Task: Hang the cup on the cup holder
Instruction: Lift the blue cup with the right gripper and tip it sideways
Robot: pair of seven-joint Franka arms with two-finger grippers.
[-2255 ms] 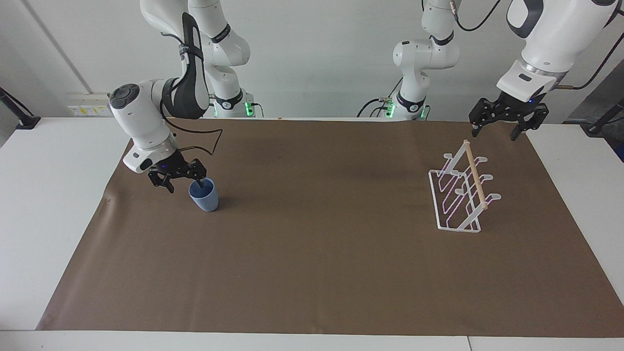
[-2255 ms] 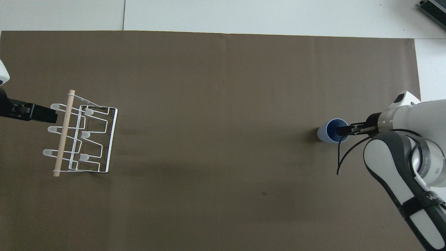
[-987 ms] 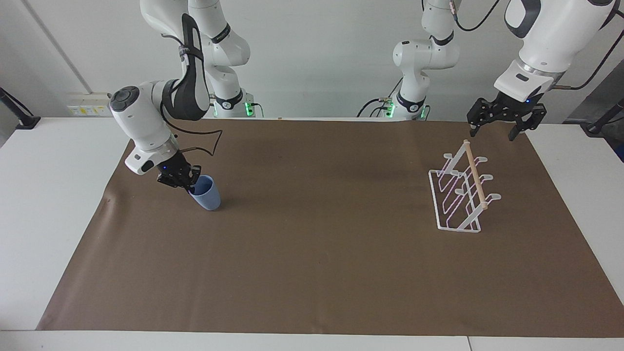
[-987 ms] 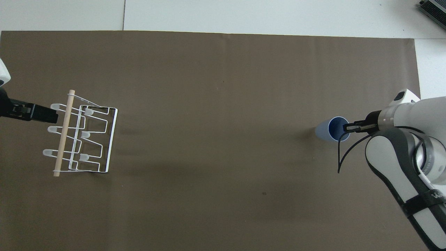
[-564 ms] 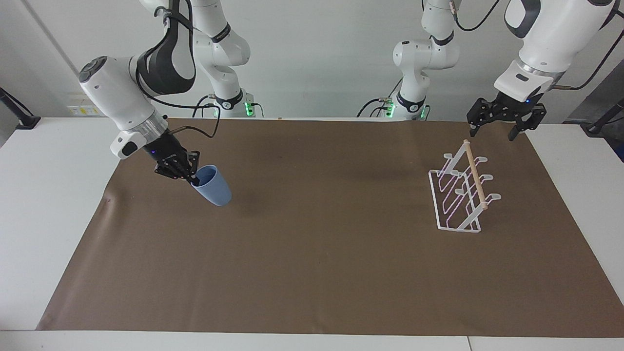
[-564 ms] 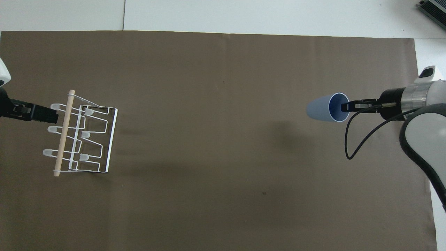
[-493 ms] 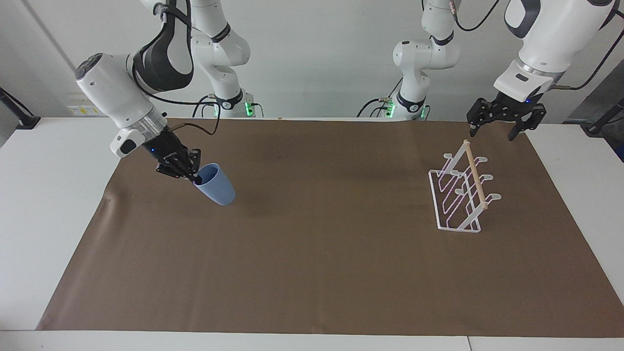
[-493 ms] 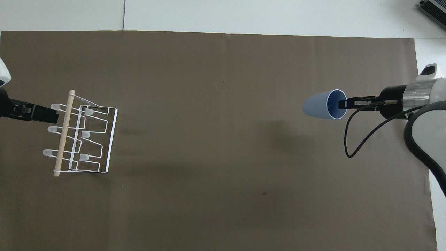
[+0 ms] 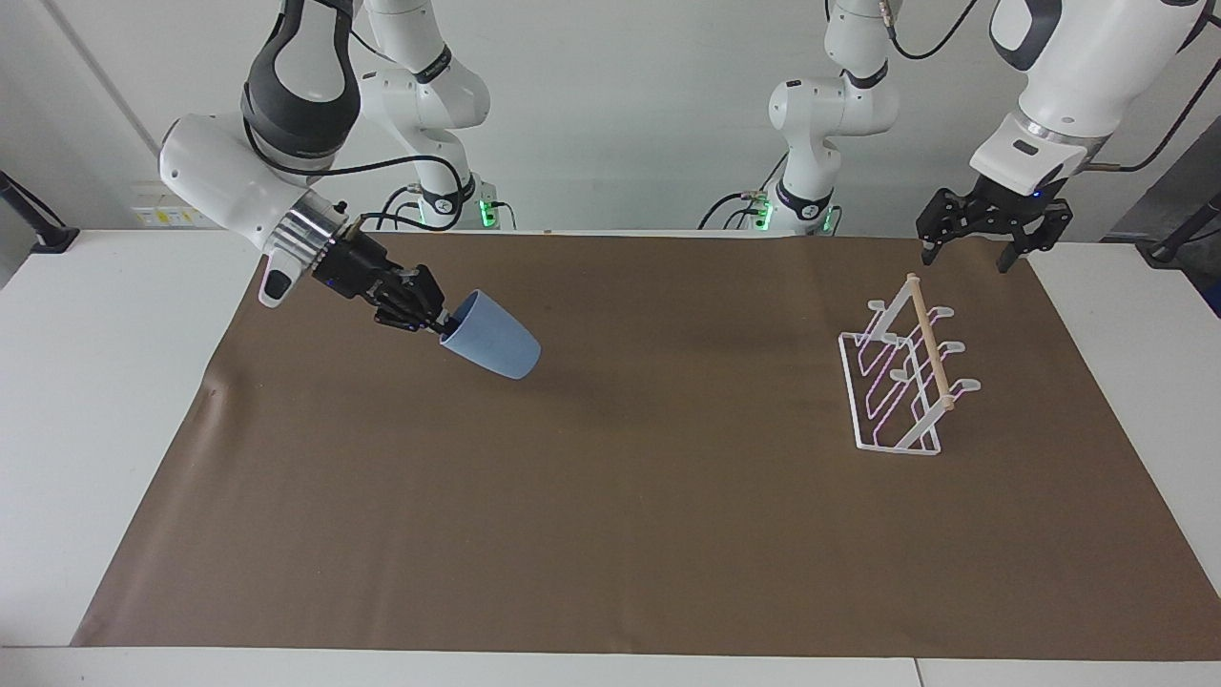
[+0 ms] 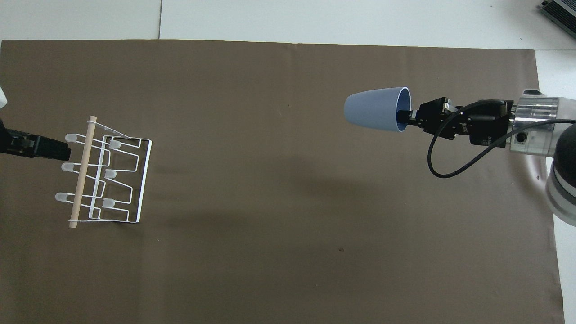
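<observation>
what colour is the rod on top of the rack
Light wood, pale tan; the rod shows best in the overhead view.

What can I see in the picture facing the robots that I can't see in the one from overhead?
Only the facing view shows both arms up to their bases, the wall, and the left gripper whole, open, waiting in the air by the cup holder. It also shows the cup lifted off the brown mat.

Only the overhead view looks into the cup's mouth and shows a grey device at the table's corner.

Both show the right gripper pinching the tilted cup's rim, and the empty holder.
</observation>
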